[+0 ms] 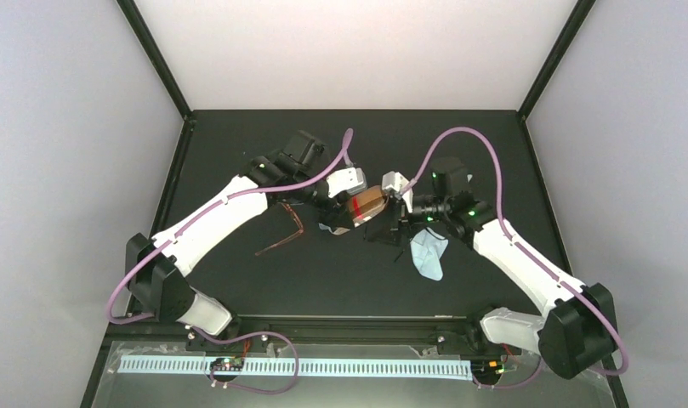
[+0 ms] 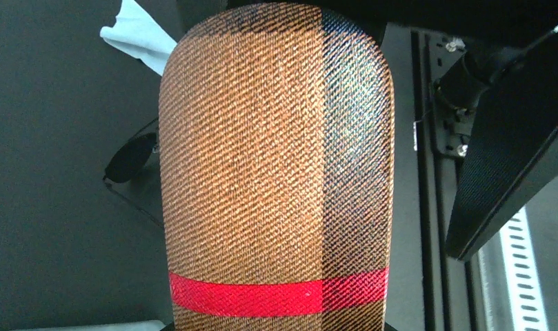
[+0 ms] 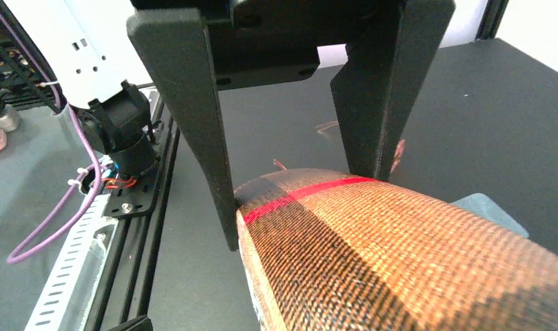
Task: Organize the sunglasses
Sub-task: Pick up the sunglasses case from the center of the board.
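Note:
A tan woven case (image 1: 370, 205) with a red stripe fills the left wrist view (image 2: 276, 165). My left gripper (image 1: 350, 211) is shut on its striped end, and the right wrist view shows its fingers (image 3: 207, 158) on either side of the stripe. My right gripper (image 1: 393, 211) is open around the case's other end; one finger (image 2: 510, 138) stands clear of the case's side. The reddish-brown sunglasses (image 1: 282, 234) lie unfolded on the mat, left of the grippers. The black sunglasses (image 2: 131, 158) lie on the mat beside the case.
A light blue cloth (image 1: 428, 253) lies crumpled on the mat under the right forearm and shows again in the left wrist view (image 2: 134, 34). The metal rail (image 1: 323, 367) runs along the near edge. Black frame posts stand at the back corners.

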Motion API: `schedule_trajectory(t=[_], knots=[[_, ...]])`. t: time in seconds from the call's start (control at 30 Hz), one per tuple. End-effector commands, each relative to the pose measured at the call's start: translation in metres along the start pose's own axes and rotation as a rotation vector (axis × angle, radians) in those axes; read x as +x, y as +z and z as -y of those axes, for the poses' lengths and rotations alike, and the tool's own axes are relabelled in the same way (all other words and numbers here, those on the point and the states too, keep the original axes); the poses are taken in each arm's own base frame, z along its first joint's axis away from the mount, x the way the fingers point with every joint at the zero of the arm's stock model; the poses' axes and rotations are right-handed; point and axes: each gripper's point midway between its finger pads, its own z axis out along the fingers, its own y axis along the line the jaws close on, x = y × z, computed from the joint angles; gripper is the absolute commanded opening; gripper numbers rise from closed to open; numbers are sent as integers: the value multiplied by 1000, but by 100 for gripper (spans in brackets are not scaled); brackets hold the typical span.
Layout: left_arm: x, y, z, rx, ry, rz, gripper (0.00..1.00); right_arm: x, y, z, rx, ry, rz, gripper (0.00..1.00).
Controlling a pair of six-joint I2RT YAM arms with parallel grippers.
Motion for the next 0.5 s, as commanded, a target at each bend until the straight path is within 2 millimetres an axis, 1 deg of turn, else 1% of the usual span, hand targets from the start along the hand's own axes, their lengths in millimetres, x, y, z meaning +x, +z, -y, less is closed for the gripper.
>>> schedule_trajectory(t=[0.0, 0.07, 0.2, 0.37, 0.47], knots=[[-29, -10, 16, 72, 4, 115, 14, -14, 8, -6, -43, 7, 51, 100], [-29, -8, 21, 89, 3, 123, 14, -18, 8, -3, -25, 20, 57, 99], [-28, -4, 30, 119, 7, 127, 14, -21, 6, -4, -25, 27, 74, 97], [-26, -6, 35, 117, 21, 143, 14, -27, 0, -3, 2, 4, 86, 87], [-27, -9, 38, 116, 32, 155, 14, -28, -6, -1, 18, -9, 92, 82]])
